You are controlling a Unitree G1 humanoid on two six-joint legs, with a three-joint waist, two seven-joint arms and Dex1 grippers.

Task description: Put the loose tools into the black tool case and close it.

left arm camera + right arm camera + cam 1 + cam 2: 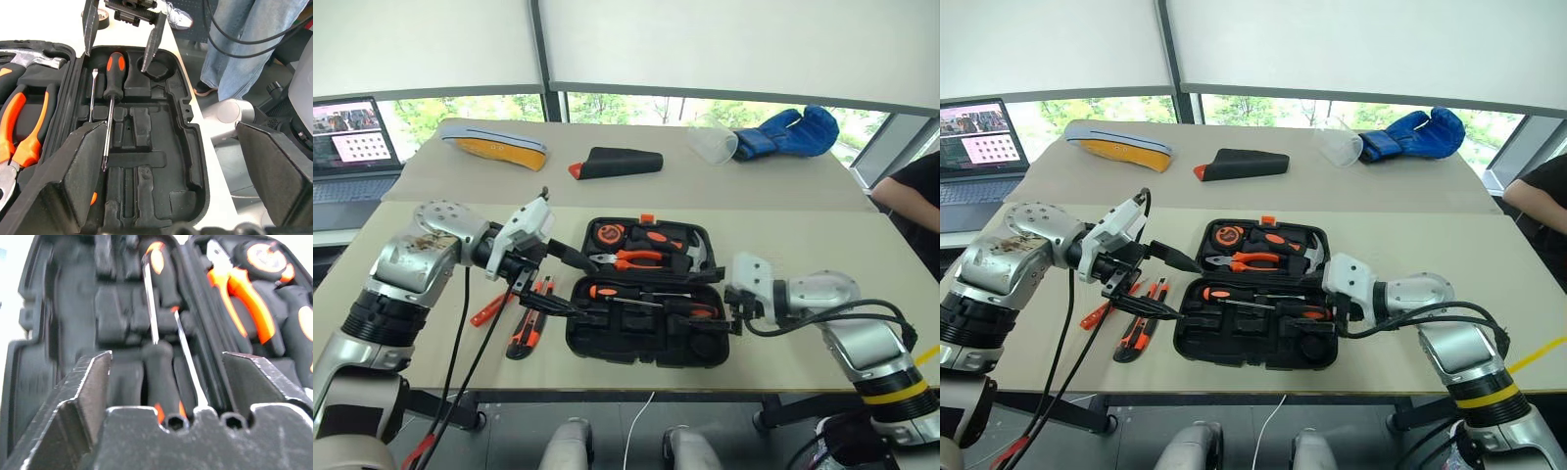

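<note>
Head view: black plastic clamshell tool case (pixel 646 313) lies open near the table's (pixel 803 225) front edge, two black-and-orange screwdrivers and other tools seated inside. Loose orange-handled tools (pixel 524 313) wait just beside its left end.

Left wrist view: left gripper (pixel 171 161) spread wide, empty.

Right wrist view: right gripper (pixel 166 382) parted above the seated screwdrivers; brushing them could unseat them, blocking closure.
</note>
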